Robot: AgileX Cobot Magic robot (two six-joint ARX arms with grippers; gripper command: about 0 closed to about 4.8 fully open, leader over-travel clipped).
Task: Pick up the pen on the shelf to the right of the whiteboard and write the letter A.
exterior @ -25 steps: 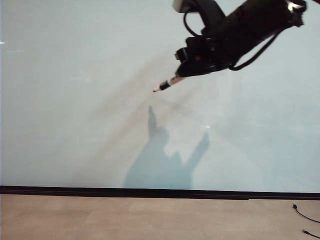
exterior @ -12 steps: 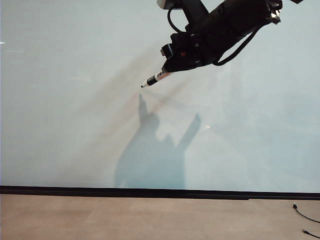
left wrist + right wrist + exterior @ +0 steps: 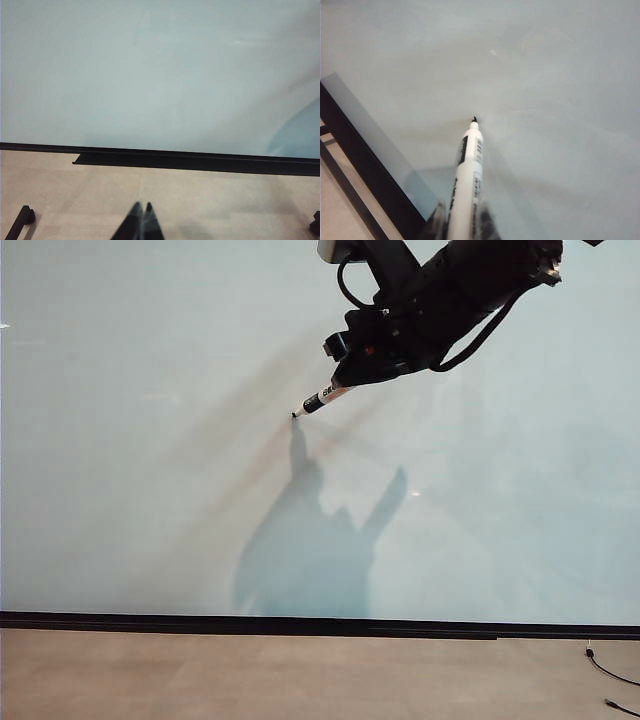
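Right gripper [image 3: 348, 383]: closed on the pen's barrel; seen in the upper right of the exterior view, angled down toward the board. The grip sits at the rear of the barrel, which leaves the writing end free and visible.
Pen [image 3: 322, 400]: whitish barrel with black tip, projecting ahead of the right gripper's jaws. The tip looks to be at the board surface or just off it; in the exterior view it meets the point of its own shadow, which suggests contact.
Pen, wrist view [image 3: 466, 180]: runs straight out from between the jaws, tip pointing at bare board. The barrel is held slanted to the board rather than square to it.
Whiteboard [image 3: 140, 440]: directly ahead of the pen tip, filling the area around the right gripper. No stroke is visible on it.
Letter A: not yet on the board; judged to be at the start of the first stroke.
Left gripper [image 3: 141, 222]: jaws pressed together, nothing held; low, in front of the board's black lower strip and well apart from the pen. It appears parked clear of the writing area.
Next move, judged: draw the tip along the board with steady light contact; too much push could skid the pen in the jaws.
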